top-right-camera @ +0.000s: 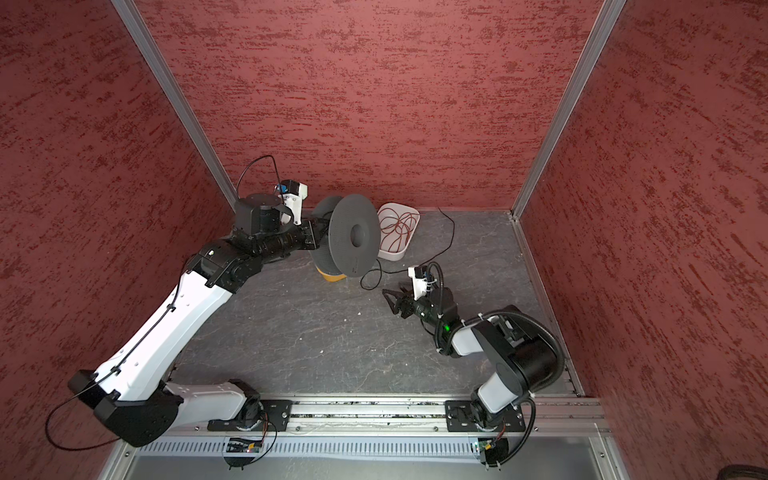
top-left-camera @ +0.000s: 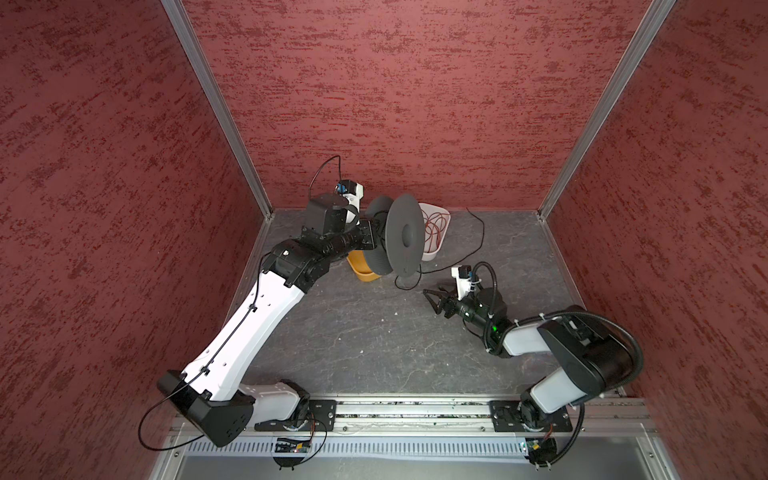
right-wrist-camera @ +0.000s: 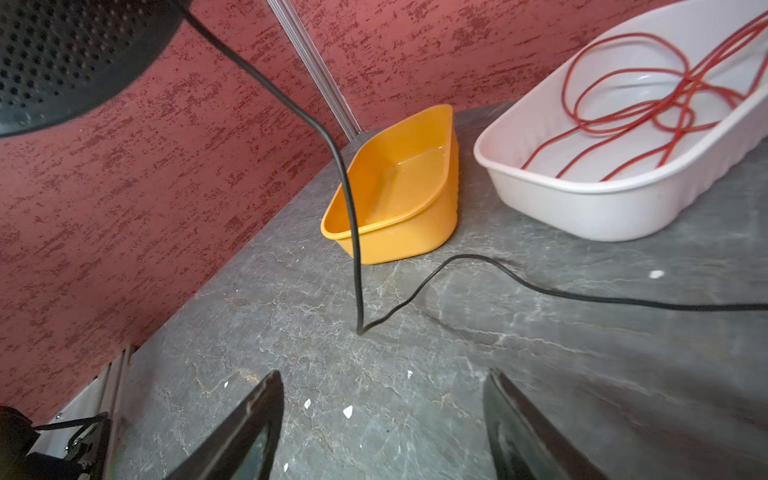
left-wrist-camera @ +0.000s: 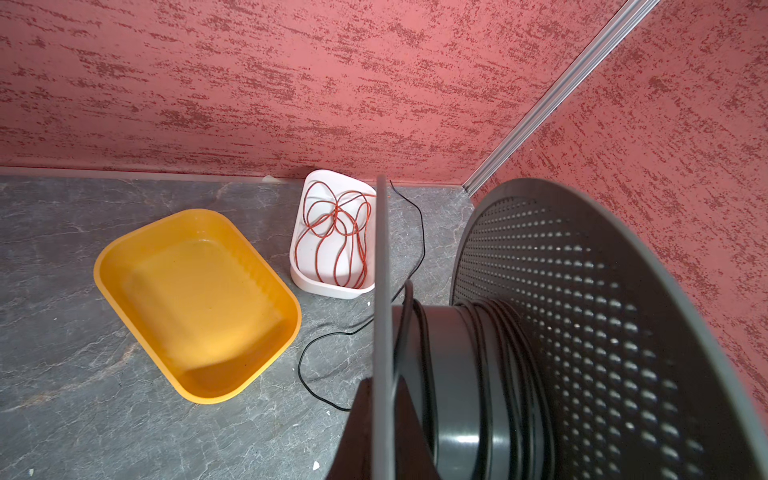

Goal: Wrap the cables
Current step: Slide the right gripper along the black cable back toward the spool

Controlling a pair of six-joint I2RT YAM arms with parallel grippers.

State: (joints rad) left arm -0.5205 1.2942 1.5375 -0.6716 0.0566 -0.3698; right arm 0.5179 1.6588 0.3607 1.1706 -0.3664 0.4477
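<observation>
Black cable [right-wrist-camera: 354,232]: very thin, string-like, flexible. Several turns sat wound round hub of raised grey spool [left-wrist-camera: 602,311]. Remainder hung slack from spool down to worktop [right-wrist-camera: 415,374], kinked sharply there, made loose loop, then trailed in long curve past white tray [right-wrist-camera: 561,208]. Free end lay near back wall.

cable [right-wrist-camera: 353,232]: plain black, in turns on the hub and loose ahead of the right gripper [right-wrist-camera: 382,415]
spool [top-left-camera: 405,236]: dark grey; flanges dotted with even rows of small holes; hub glossy
right gripper: black fingers
yellow tray [left-wrist-camera: 199,299], beyond its tips: orange-yellow, unpatterned
white tray [right-wrist-camera: 582,208], nearer: plain white
wire [left-wrist-camera: 337,218] in it: red
table [top-left-camera: 374,340]: grey, marbled with pale veins, white flecks
walls [top-left-camera: 415,104]: dull red, streaked darker red
arms [top-left-camera: 249,332]: white shells, black joints
</observation>
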